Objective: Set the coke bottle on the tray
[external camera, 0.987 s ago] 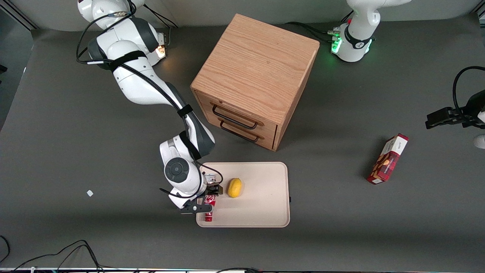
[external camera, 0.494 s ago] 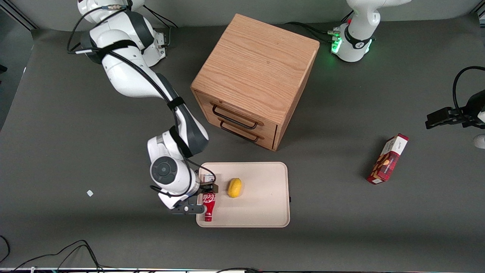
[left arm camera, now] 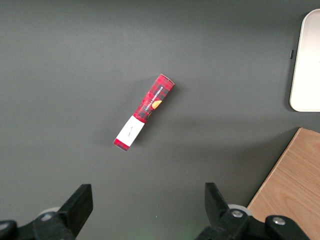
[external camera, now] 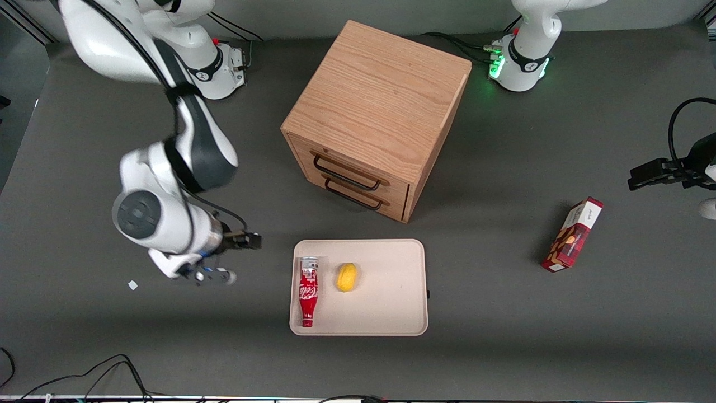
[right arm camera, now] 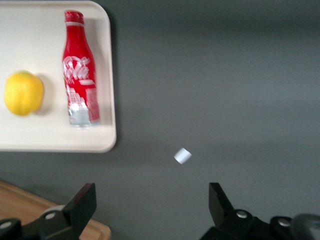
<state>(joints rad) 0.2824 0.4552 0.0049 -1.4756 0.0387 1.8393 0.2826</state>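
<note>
The coke bottle (external camera: 308, 293) lies flat on the cream-white tray (external camera: 386, 313), along the tray's edge toward the working arm's end, red cap nearer the front camera. It also shows in the right wrist view (right arm camera: 79, 70), lying on the tray (right arm camera: 55, 140). My gripper (external camera: 235, 258) is open and empty, raised above the bare table beside the tray, well apart from the bottle. Its fingers (right arm camera: 80, 207) show spread wide with only table between them.
A yellow lemon (external camera: 347, 277) lies on the tray beside the bottle. A wooden two-drawer cabinet (external camera: 377, 117) stands farther from the front camera than the tray. A red snack carton (external camera: 573, 234) lies toward the parked arm's end. A small white scrap (external camera: 132, 285) lies on the table.
My gripper has let go of the bottle, which now lies on the tray, and has risen and moved sideways away from the tray toward the working arm's end.
</note>
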